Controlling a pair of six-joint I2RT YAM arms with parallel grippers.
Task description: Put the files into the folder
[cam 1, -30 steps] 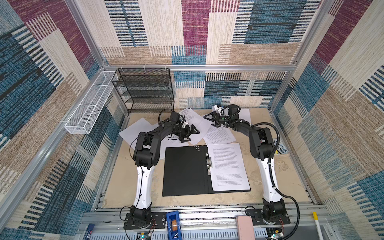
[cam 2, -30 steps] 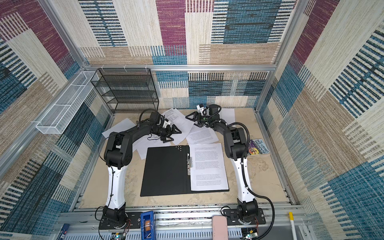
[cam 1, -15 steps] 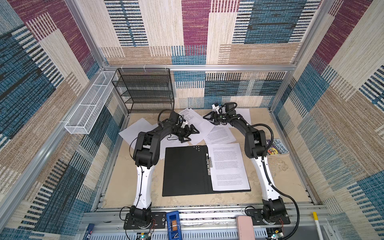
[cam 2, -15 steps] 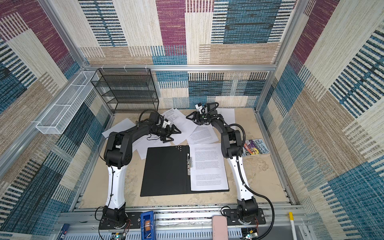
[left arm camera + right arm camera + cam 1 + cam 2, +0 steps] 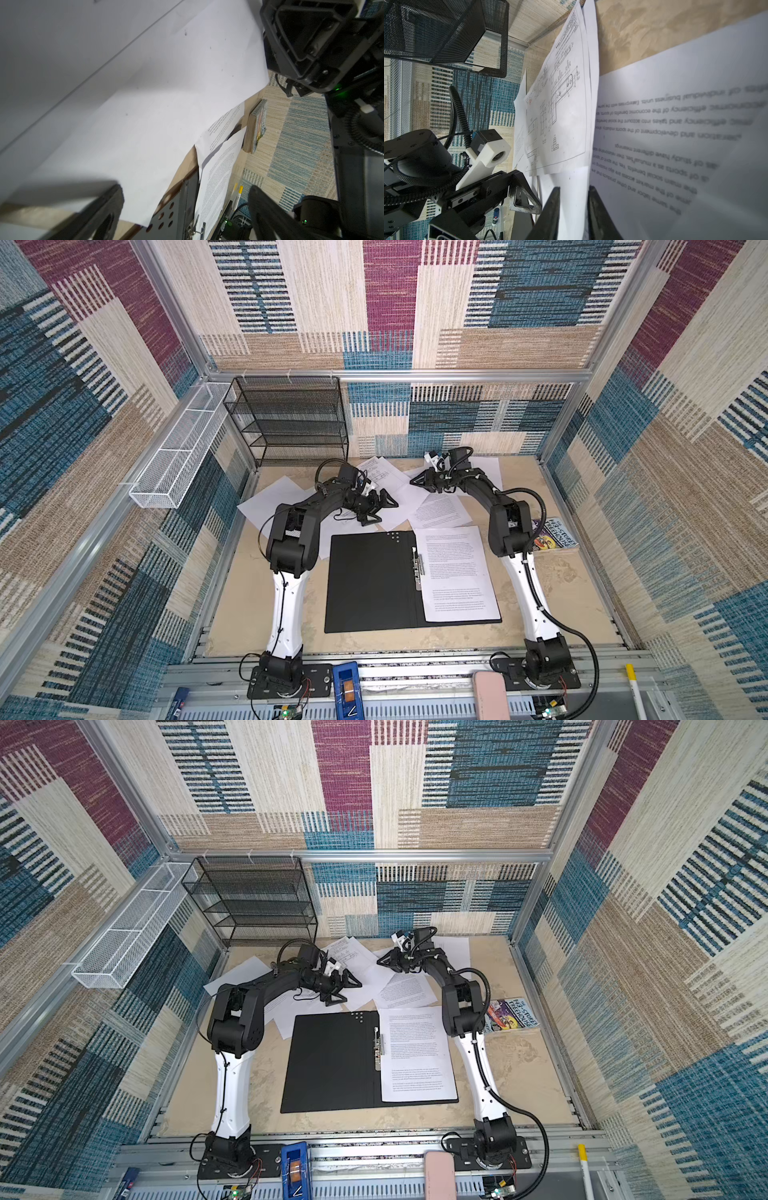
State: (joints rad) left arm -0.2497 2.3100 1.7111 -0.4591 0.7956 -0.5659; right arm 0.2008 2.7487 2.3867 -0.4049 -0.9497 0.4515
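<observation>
The folder [image 5: 370,580] lies before the loose files [image 5: 436,510] (one sheet [image 5: 457,576] on it), book [image 5: 557,533] to its right.

In the right wrist view the nearest printed sheet [image 5: 675,135] blurred toward the lens. The right gripper [image 5: 574,188] was cropped there; whether its narrowed jaws pinched paper could not be told. The left gripper [image 5: 185,187] showed blurred and cropped. In both top views print on the filed sheet [image 5: 455,572] was too small to read, and the right arm [image 5: 509,526] hid part of the book [image 5: 555,533].

Robot lab test cell: aluminium frame [image 5: 415,375], woven-pattern wall panels [image 5: 324,302], two bench-mounted arms [image 5: 286,605].
</observation>
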